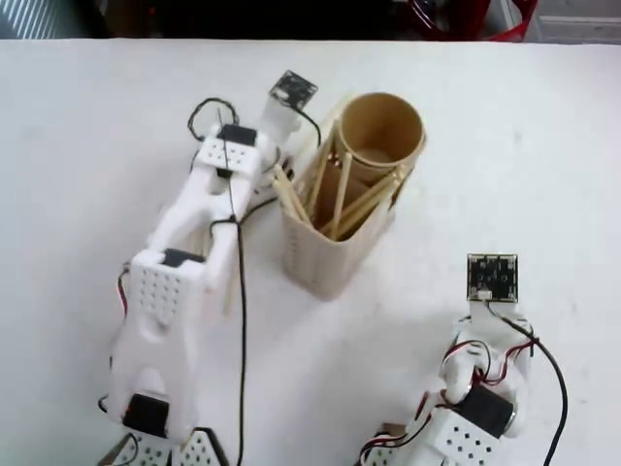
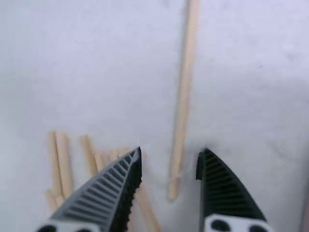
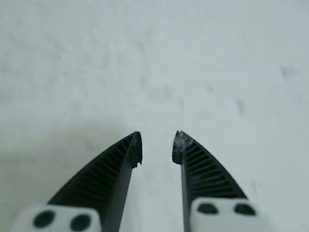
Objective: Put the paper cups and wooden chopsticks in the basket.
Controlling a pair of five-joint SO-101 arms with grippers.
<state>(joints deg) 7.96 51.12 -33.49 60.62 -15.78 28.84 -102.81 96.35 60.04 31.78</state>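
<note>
A beige perforated basket [image 1: 328, 254] stands mid-table with a brown paper cup [image 1: 380, 131] in its far end and several wooden chopsticks [image 1: 342, 199] leaning out of it. My left arm [image 1: 225, 165] lies stretched to the basket's left side. In the left wrist view my left gripper [image 2: 169, 162] is open just above the table, and the end of a single chopstick [image 2: 183, 96] lies between its fingertips [image 2: 120, 186], untouched. Several more chopsticks [image 2: 63, 164] lie beside the grey finger. My right gripper [image 3: 157, 145] is open over bare table, holding nothing.
The right arm [image 1: 485, 369] sits folded at the front right, away from the basket. The white table [image 1: 505, 175] runs wide and bare to the right of and behind the basket. A black cable [image 1: 240, 320] trails along the left arm.
</note>
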